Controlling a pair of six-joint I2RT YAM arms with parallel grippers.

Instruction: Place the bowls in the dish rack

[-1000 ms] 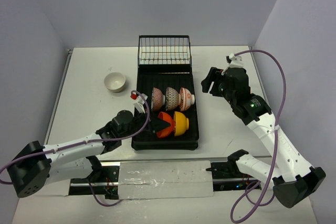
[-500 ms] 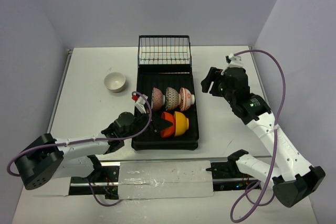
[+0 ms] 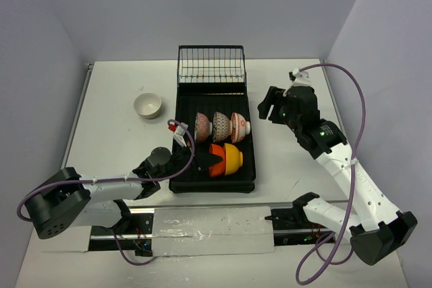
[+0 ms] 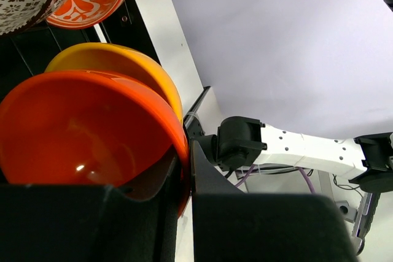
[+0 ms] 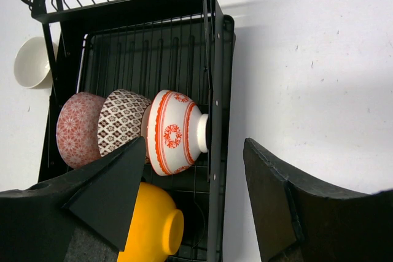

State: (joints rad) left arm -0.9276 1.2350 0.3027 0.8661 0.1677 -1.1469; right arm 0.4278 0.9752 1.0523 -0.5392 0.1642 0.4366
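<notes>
L tool point(image 4: 185, 173): clamped on rim of red bowl point(image 4: 80, 133), one finger inside, one outside. Red bowl stands on edge in rack point(image 3: 244, 179), near row, against yellow bowl point(image 3: 233, 158) on its right. Far row: 3 patterned bowls point(image 3: 221, 126) on edge, side by side. White bowl point(image 3: 147, 104) sits upright on desk point(image 3: 115, 92), left of rack, well apart. R tool point(image 5: 193, 164): fingers apart, holds nothing, above desk just right of rack.
</notes>
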